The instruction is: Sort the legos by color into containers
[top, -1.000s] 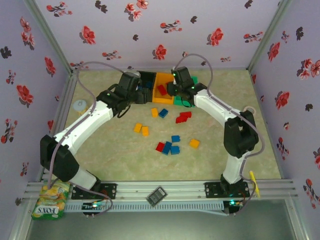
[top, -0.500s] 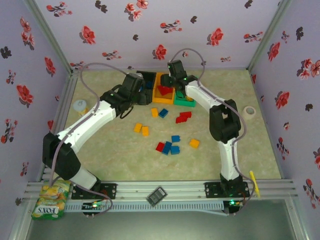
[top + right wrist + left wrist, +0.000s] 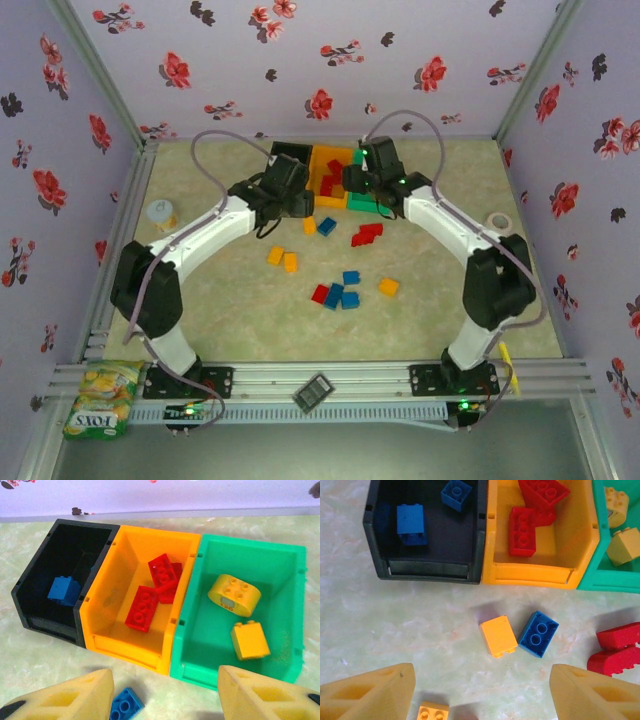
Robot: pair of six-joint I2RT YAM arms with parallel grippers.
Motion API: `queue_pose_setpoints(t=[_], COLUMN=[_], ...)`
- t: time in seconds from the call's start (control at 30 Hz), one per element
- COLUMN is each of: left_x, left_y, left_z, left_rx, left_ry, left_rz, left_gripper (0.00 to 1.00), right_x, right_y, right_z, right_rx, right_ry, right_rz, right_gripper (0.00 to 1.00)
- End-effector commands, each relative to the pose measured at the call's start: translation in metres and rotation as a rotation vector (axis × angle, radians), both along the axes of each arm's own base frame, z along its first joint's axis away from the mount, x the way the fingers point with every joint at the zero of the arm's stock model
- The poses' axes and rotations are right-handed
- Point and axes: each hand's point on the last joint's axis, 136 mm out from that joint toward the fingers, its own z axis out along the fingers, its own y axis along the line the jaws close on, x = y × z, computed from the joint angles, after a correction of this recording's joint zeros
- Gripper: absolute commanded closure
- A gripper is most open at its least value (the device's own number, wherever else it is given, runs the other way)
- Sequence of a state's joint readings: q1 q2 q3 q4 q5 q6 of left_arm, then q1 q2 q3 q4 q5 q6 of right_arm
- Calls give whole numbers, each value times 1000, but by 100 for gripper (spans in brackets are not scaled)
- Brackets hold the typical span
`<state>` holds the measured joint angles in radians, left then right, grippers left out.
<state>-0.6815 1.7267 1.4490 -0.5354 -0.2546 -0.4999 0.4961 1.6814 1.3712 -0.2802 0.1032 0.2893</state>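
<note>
Drawn back, the open, empty right gripper (image 3: 165, 700) is held before the orange plastic bin (image 3: 125, 652) containing red studded bricks (image 3: 145, 607).

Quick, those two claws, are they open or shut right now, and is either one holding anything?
Left gripper: open, fingers wide apart, holding nothing.
Right gripper: open, fingers wide apart, holding nothing.
</note>
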Motion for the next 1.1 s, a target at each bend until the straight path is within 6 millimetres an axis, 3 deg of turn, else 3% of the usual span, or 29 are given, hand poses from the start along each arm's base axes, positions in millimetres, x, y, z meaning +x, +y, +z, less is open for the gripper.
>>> queue_pose_setpoints(t=[0.0, 0.27, 0.63, 0.87, 1.07], left_x=[3, -3, -1, 6, 18], left_y=[-12, -54, -90, -106, -107], left_z=[-1, -36, -78, -102, -120], left_rx=[9, 58, 149, 178, 220], left_ry=[-1, 35, 68, 48, 66], left_rz=[-10, -216, -410, -491, -472], left_gripper=[29, 30, 31, 32, 35], right_x=[-14, -43, -62, -73, -83], right_y=[-16, -40, -60, -68, -79], right_z=[9, 11, 16, 17, 19], right_rx=[0, -18, -46, -56, -76], right_ry=[-29, -30, -39, -37, -39], right_rz=[-40, -83, -117, -128, -146], right_gripper=[43, 42, 42, 41, 41])
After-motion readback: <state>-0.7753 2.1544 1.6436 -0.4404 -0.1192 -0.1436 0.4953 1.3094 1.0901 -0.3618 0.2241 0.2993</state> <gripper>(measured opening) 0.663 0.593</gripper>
